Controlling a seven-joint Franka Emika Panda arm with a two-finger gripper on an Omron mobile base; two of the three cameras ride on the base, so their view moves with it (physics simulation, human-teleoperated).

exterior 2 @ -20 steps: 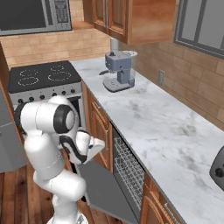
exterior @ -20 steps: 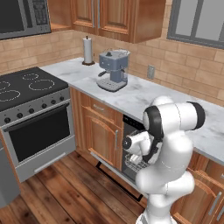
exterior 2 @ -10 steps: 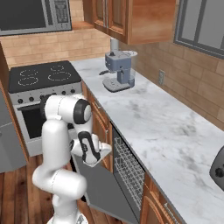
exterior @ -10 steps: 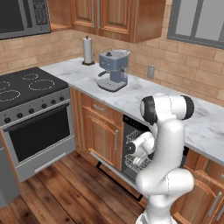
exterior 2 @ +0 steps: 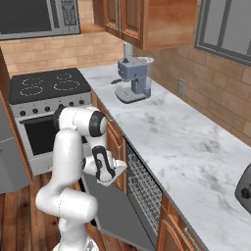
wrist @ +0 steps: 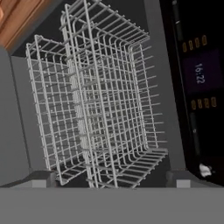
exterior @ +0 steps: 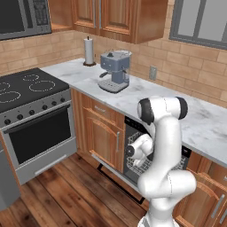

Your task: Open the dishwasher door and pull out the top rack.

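- Dishwasher door (exterior 2: pixel 115 213) lies folded down, flat and open, jutting out from the cabinet front below the counter (exterior 2: pixel 181 147) edge.
- Top rack (wrist: pixel 100 100) sits inside the dishwasher cavity, under the counter edge; its wire grid also shows in the opening in the right base view (exterior 2: pixel 144 184).
- Gripper (exterior 2: pixel 109 172) hangs over the open door, at the mouth of the cavity, facing the rack.
- Finger state: cannot tell from these views; the tips are barely visible and touch nothing that I can make out.
- Black control strip (wrist: pixel 199 78) shows lit digits beside the rack.
- Coffee machine (exterior: pixel 114 71) stands on the counter toward the stove (exterior: pixel 26 93) end.
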